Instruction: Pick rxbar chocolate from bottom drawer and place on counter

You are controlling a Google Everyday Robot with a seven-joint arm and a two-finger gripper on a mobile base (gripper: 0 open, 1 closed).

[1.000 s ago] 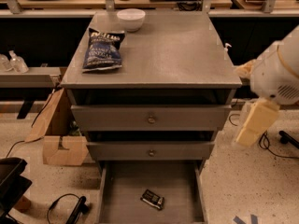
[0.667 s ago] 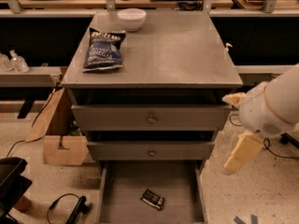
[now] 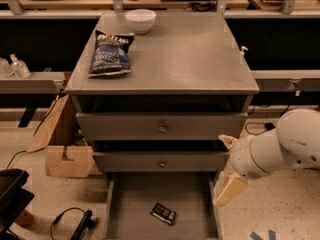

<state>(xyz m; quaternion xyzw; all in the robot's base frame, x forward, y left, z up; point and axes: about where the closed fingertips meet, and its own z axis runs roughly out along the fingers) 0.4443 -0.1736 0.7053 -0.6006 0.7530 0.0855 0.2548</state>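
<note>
The rxbar (image 3: 163, 213) lies flat on the floor of the bottom drawer (image 3: 134, 204), a little right of centre and towards the front, its long side slanted. The drawer is pulled out and nothing else lies in it or covers the bar from above. Just right of the drawer hangs the gripper (image 3: 225, 168) on its white arm (image 3: 280, 149), which reaches in from the right edge. Its two cream fingers stand spread apart and hold nothing: the upper fingertip (image 3: 226, 141) sits beside the right end of the middle drawer (image 3: 160, 162), and the lower fingertip (image 3: 229, 190) points down over the bottom drawer's right wall. The gripper is apart from the bar, off to its right and higher. Above the middle drawer is the top drawer (image 3: 161, 127); both are shut. On the counter (image 3: 190, 59) a blue chip bag (image 3: 111, 54) lies at the left side, and a white bowl (image 3: 140, 20) stands behind it near the back edge; the rest of that surface is bare grey. Left of the cabinet, a cardboard box (image 3: 65, 151) sits on the floor. A black cable (image 3: 75, 224) lies nearer the front, and two small clear bottles (image 3: 14, 66) stand on the bench (image 3: 30, 81) at the left.
</note>
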